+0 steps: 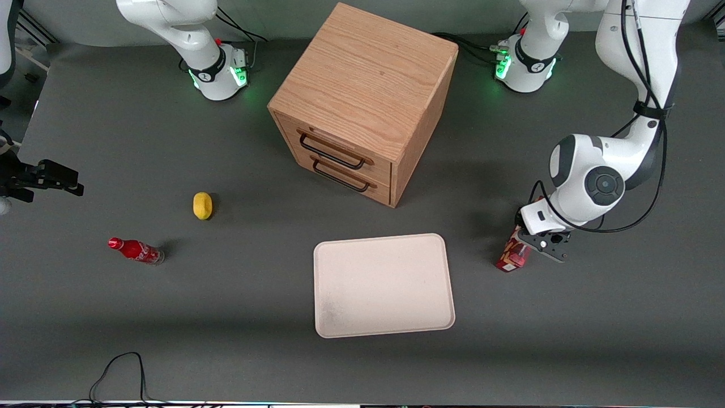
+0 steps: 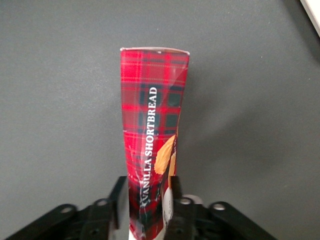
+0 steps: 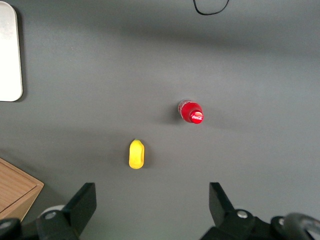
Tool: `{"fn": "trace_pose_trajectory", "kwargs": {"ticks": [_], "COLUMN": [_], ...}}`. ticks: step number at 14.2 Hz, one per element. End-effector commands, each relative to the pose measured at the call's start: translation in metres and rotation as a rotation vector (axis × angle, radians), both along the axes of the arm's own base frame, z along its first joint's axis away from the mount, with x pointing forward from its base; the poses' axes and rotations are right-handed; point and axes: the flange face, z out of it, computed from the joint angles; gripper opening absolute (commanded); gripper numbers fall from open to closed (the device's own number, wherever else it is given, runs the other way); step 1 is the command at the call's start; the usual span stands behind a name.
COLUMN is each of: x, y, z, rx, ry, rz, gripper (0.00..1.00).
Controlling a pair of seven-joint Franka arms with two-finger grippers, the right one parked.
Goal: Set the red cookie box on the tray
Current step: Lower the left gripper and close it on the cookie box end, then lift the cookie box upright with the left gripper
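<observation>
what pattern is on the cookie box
Red tartan plaid on the cookie box, clearest in the left wrist view; the gripper grips it.

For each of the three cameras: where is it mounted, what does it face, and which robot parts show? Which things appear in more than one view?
Front view: high, looking down on the grey table; shows both arm bases, the gripper on the plaid red cookie box, and the cream rectangular tray.
Left wrist view: looks along the gripper, whose fingers clamp the box.
Right wrist view: faces down at the yellow lemon and red soda bottle, past that arm's own fingers.
Shared: box, tray, lemon, bottle.
</observation>
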Motion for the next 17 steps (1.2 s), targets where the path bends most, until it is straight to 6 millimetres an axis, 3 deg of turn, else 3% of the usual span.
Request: {"fn": "trace_pose_trajectory", "kwargs": {"ticks": [1, 2, 5, 8, 10, 17], "x": [-0.004, -0.003, -0.002, -0.003, -0.005, -0.006], "y": [-0.003, -0.003, -0.004, -0.004, -0.002, 0.004], "z": [0.009, 0.01, 0.012, 0.044, 0.085, 0.277], "rx": [0.007, 0.008, 0.008, 0.008, 0.013, 0.032], "ry": [0.005, 0.004, 0.001, -0.009, 0.004, 0.092], "rz": [0.025, 0.036, 0.052, 0.068, 0.078, 0.092], "gripper": [0.14, 0.05, 0.0, 0.0, 0.0, 0.0]}}
